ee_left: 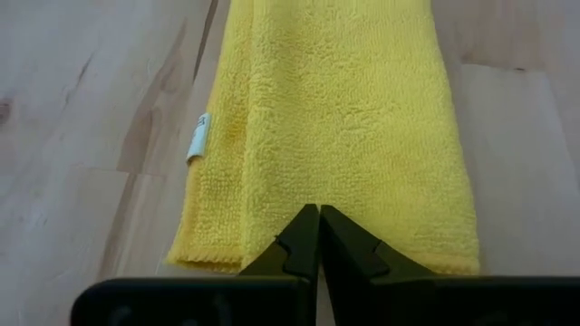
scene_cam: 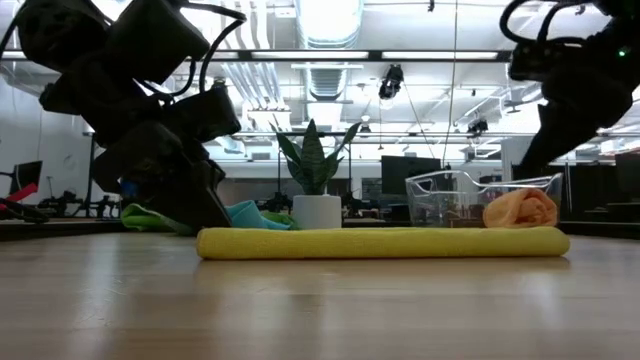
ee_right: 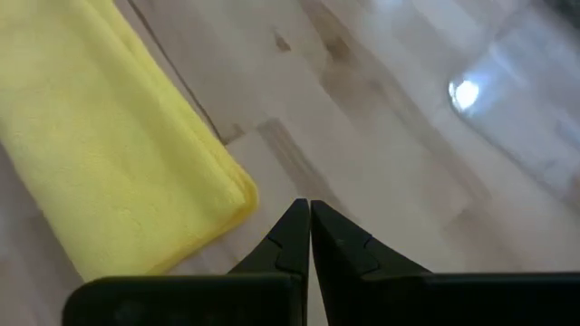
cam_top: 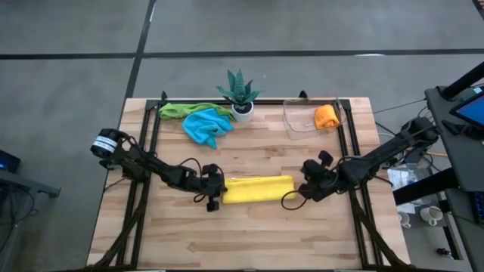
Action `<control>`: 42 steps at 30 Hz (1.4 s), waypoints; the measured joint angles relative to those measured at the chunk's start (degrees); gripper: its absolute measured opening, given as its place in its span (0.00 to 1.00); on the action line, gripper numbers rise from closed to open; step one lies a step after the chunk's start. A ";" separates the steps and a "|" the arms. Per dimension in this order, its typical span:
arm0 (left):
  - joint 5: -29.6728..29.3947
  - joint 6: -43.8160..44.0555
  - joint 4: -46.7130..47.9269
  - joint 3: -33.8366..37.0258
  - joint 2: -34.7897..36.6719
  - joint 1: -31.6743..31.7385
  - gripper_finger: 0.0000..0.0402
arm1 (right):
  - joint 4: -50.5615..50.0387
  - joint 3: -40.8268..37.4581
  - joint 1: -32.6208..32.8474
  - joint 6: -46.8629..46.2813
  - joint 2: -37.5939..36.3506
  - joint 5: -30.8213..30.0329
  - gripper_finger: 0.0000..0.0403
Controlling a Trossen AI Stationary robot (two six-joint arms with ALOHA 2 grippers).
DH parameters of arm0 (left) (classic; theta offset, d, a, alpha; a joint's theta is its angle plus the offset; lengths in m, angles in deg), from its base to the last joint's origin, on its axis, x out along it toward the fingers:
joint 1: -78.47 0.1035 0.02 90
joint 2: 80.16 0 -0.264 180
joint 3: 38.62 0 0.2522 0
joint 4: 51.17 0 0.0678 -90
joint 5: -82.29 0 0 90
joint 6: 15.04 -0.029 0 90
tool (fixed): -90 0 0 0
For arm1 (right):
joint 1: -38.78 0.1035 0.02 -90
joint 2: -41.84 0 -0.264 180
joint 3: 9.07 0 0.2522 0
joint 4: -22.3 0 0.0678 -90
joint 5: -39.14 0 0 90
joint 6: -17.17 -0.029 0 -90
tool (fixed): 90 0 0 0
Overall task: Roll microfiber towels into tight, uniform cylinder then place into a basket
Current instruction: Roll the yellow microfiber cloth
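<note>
We see both arms reaching low toward the middle of the bench [cam_top: 249,234], one at each end of the yellow towel [cam_top: 259,189]. The left hand [cam_top: 214,198] is clenched, its tips meeting right over the towel's near hem; whether it pinches the cloth we cannot tell. The right hand [cam_top: 306,190] is also clenched and grasps nothing, poised just off the towel's far corner above bare wood.

The bench is pale wood planks inside a black frame, with grey floor around it. Looking level across it, we see an open workroom with ceiling lights and monitors.

The yellow towel is folded into a long flat strip of nubbly pile, with a small white tag on one edge. Beyond the left hand lie the crumpled blue towel [cam_top: 206,126] and green towel [cam_top: 184,110], beside a spiky plant [cam_top: 239,90] in a white pot. Beyond the right hand stands the clear basket [cam_top: 301,125], holding a rolled orange towel [cam_top: 326,116].
</note>
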State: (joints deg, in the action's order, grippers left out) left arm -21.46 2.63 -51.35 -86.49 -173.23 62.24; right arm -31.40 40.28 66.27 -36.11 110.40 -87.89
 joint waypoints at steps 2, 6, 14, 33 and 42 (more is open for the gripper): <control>0.02 0.00 0.01 0.00 0.53 0.00 0.00 | -1.42 -0.19 -0.02 -3.03 -1.15 2.21 0.04; 0.02 -1.10 -0.01 0.00 3.16 0.00 0.00 | -5.17 -0.22 0.00 -6.74 -3.73 4.95 0.11; -1.11 -7.67 -0.48 0.00 8.93 0.00 0.00 | -5.68 -1.87 0.00 -13.88 -6.36 7.13 0.35; -4.40 -30.34 -21.04 -9.33 -7.75 2.32 0.00 | 37.02 -19.17 -1.64 -29.47 -4.95 14.94 0.65; -2.68 -34.82 -20.79 -25.08 -23.67 3.29 0.00 | 43.45 -20.71 -1.64 -34.02 1.17 14.65 0.65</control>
State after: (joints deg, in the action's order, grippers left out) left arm -24.14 -32.20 -72.14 -111.57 -196.90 65.53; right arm 12.05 19.57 64.63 -70.13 111.57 -73.24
